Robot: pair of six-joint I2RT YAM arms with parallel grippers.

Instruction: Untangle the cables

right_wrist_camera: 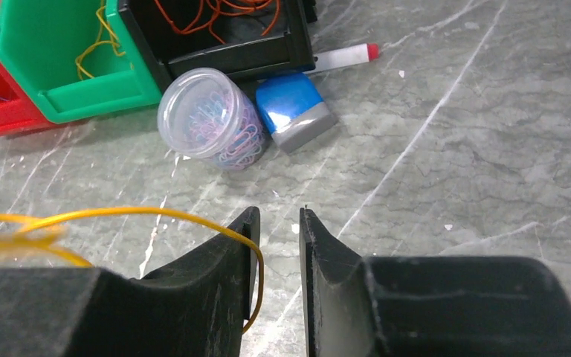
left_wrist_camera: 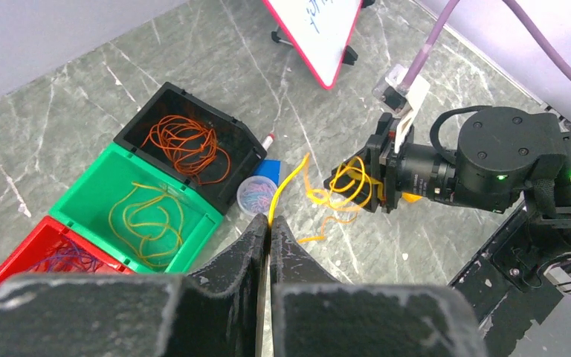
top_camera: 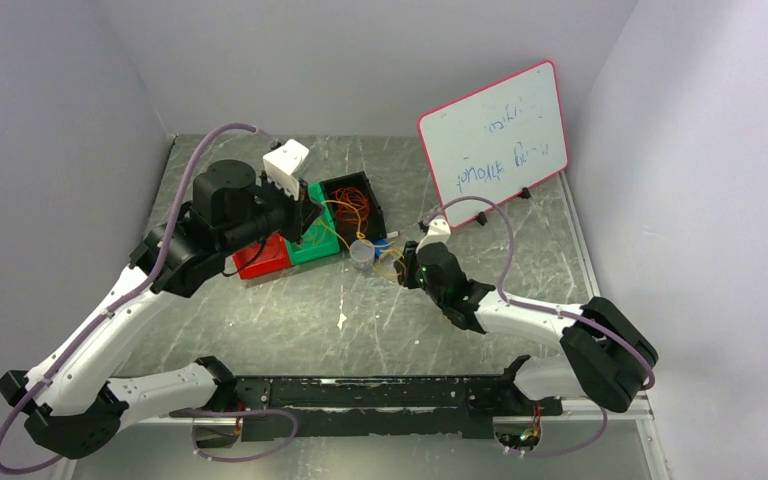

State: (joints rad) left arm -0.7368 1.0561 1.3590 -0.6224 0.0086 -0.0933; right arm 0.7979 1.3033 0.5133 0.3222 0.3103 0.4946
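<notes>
step in hand, as i read it: drawing one yellow cable out of a small knot; the left claw is pressed together and pinches that cable right at its tips, above the table; from there the strand drops and crosses to a loose yellow knot bunched against the other arm's fingers; whether a second colour is caught in the knot i cannot tell.

the right claw stands apart with a narrow gap; the cable arcs over its left finger and drops into the gap along that finger's inner face; it does not look pinched there.

other cables lie apart in bins: orange loops in the black bin, yellow loops in the green bin, purple loops in the red bin; a jar of clips lies just beside the black bin.

the next move likely calls for the right claw to press onto the strand in its gap; then the two claws should ease apart slowly, so the knot opens rather than tightens; a thin wire could slip past the finger edge, so the grip should be square; once free, the cable probably belongs in the green bin.
</notes>
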